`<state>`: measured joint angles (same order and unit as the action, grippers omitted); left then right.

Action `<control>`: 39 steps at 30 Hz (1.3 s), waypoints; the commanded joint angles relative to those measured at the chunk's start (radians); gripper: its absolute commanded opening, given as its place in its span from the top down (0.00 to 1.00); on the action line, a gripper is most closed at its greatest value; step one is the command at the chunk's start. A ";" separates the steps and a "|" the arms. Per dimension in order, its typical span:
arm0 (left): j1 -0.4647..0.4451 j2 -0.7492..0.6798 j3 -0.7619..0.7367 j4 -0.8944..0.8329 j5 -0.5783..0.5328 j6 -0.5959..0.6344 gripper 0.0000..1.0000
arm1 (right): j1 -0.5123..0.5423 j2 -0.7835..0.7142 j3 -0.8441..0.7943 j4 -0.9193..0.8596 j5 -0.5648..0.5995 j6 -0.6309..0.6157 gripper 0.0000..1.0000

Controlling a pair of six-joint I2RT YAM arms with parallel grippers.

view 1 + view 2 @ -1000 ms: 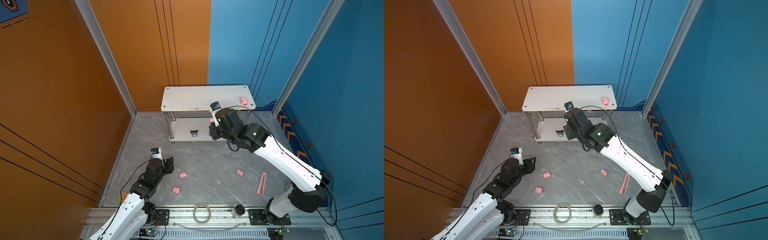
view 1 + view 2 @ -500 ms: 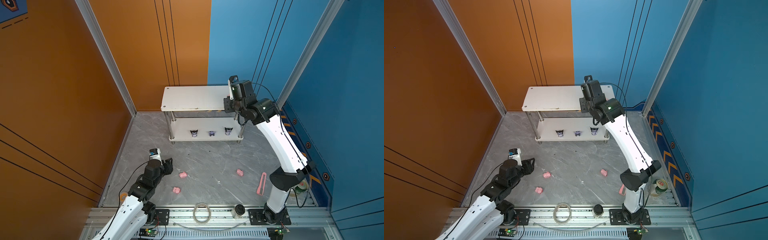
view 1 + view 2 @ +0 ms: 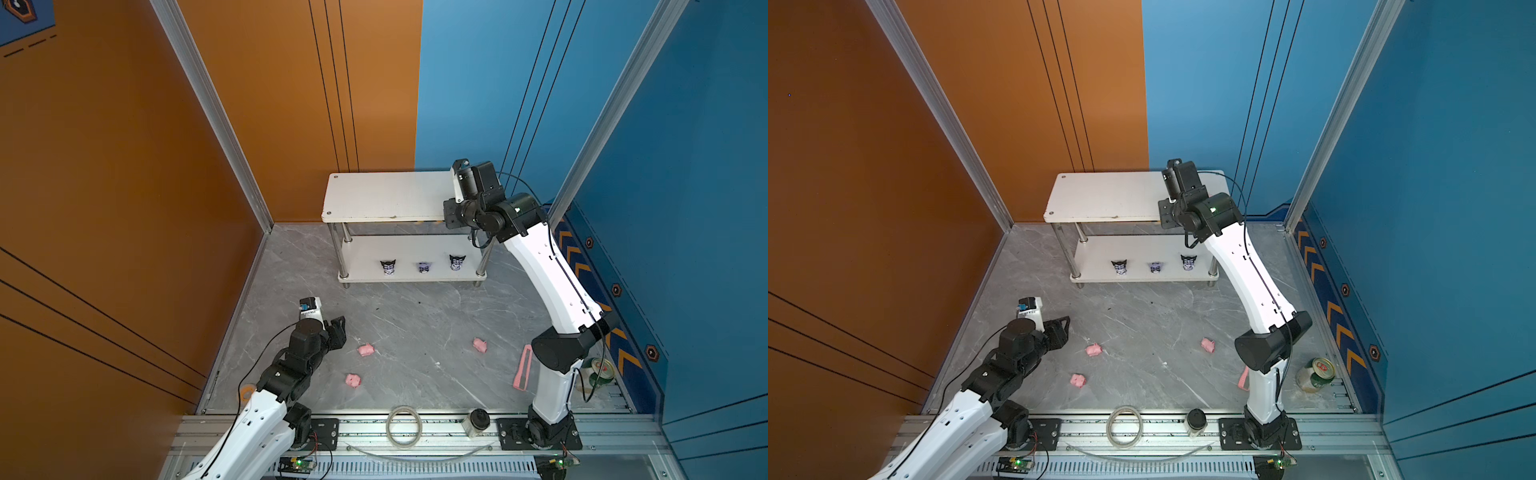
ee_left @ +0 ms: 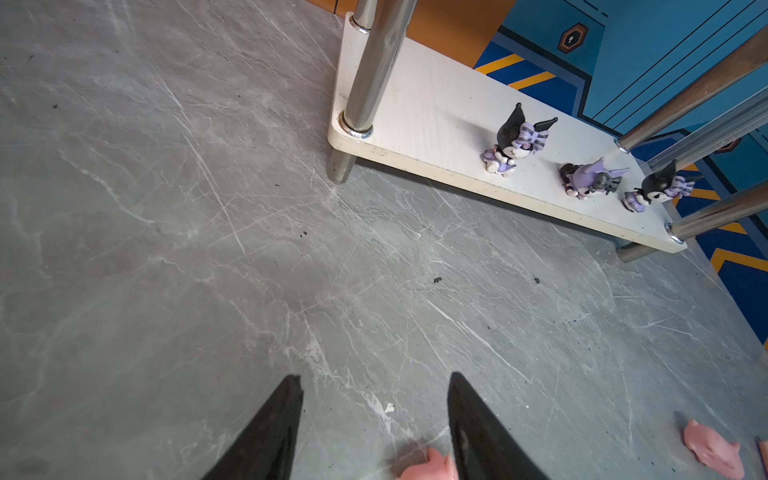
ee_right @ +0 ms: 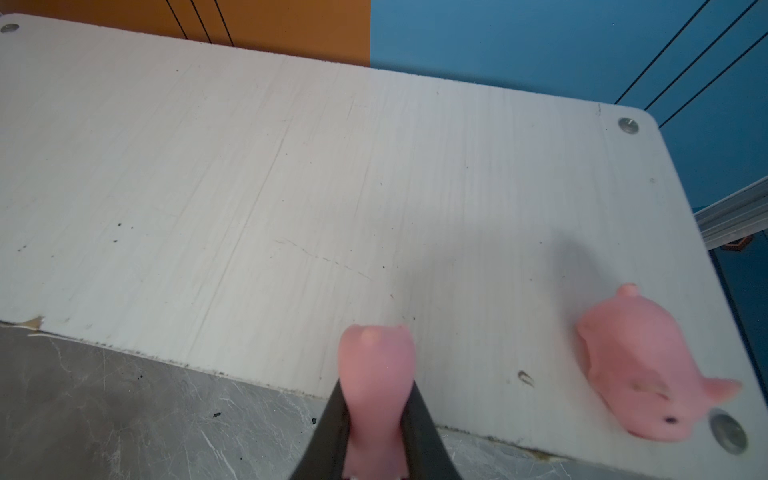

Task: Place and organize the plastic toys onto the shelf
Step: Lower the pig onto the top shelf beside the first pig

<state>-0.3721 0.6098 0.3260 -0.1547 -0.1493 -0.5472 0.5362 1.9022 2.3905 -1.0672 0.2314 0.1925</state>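
The right gripper (image 5: 376, 399), at the lower middle of the right wrist view, is pinched narrowly on a pink pig (image 5: 376, 361). A second ago it sat high before the shelf (image 5: 291, 166). Now it has moved over to the top board's front edge, near the resting pig (image 5: 636, 370) at lower right, so a release looks close. The left gripper (image 4: 374, 376) is unmoved, half open and empty, with a loose pig (image 4: 432, 467) beside it on the worktop (image 4: 166, 249).

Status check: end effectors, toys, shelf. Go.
Right end effector shut on pig at shelf top's front edge; second pig lies on top. Left end effector open, empty, over floor. Three pigs on floor, three cartoon figures on lower board. Nothing blocking.
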 commanded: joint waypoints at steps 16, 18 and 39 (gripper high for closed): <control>0.011 -0.007 -0.002 -0.021 0.005 0.009 0.42 | -0.019 0.069 0.054 -0.018 -0.017 0.052 0.56; 0.012 -0.007 -0.001 -0.019 0.006 0.008 0.42 | -0.019 0.072 0.055 -0.017 -0.012 0.054 0.55; 0.012 0.000 0.007 -0.015 0.011 0.010 0.40 | 0.016 0.087 0.042 0.022 0.166 0.160 0.73</control>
<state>-0.3714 0.6086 0.3260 -0.1551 -0.1493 -0.5472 0.5465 1.9717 2.4317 -1.0424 0.3058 0.3088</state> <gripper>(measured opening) 0.595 0.274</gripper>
